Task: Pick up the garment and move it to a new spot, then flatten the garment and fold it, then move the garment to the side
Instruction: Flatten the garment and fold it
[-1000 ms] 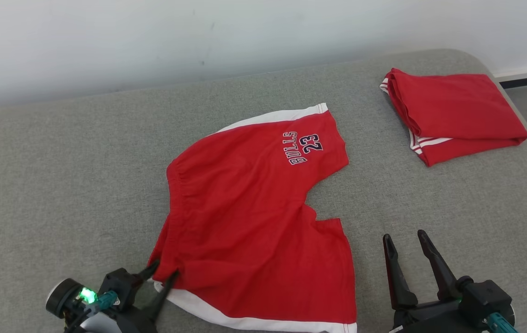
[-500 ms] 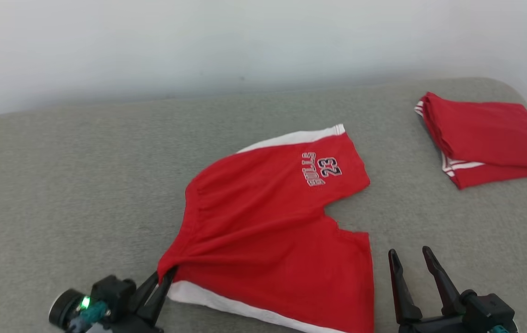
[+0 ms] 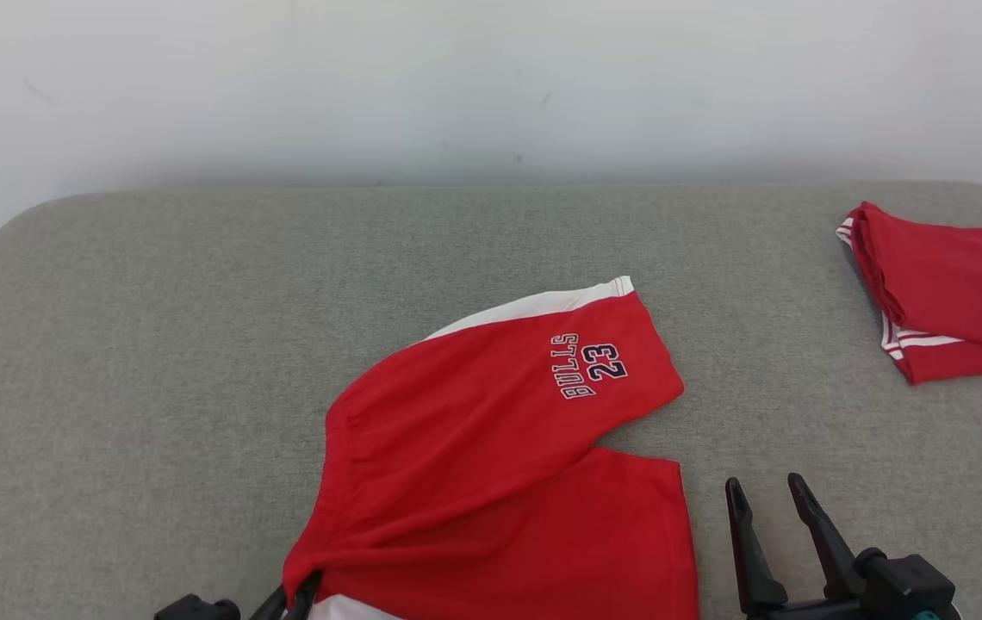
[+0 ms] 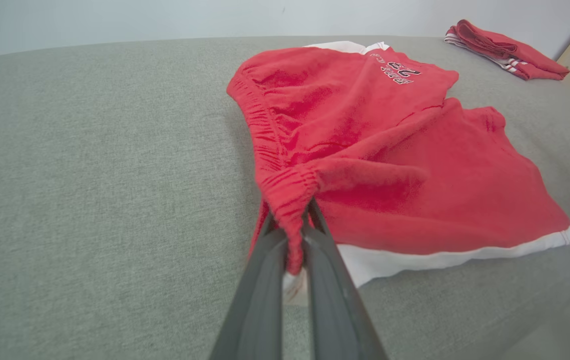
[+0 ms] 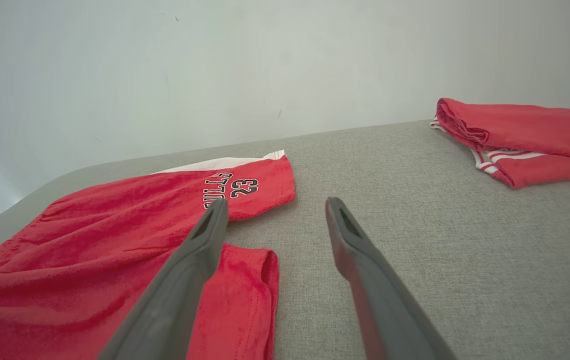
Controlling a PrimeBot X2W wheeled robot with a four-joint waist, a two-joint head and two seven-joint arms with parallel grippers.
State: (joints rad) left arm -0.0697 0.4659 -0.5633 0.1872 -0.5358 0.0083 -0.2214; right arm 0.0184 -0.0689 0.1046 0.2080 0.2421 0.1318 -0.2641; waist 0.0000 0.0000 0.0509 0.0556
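Shorts, red with white side panels, lie spread near the front edge of the grey padded surface, waistband to the left. The left gripper has its jaws clamped on the near waistband corner, bunching the cloth into a ridge. The right gripper hovers with jaws apart just beside the near leg's hem, touching nothing. A folded red garment sits by the far right corner. The pick-up appears to be in hand. Next probably comes the left gripper opening to let go of the waistband after a short drag, while the right gripper stays open.
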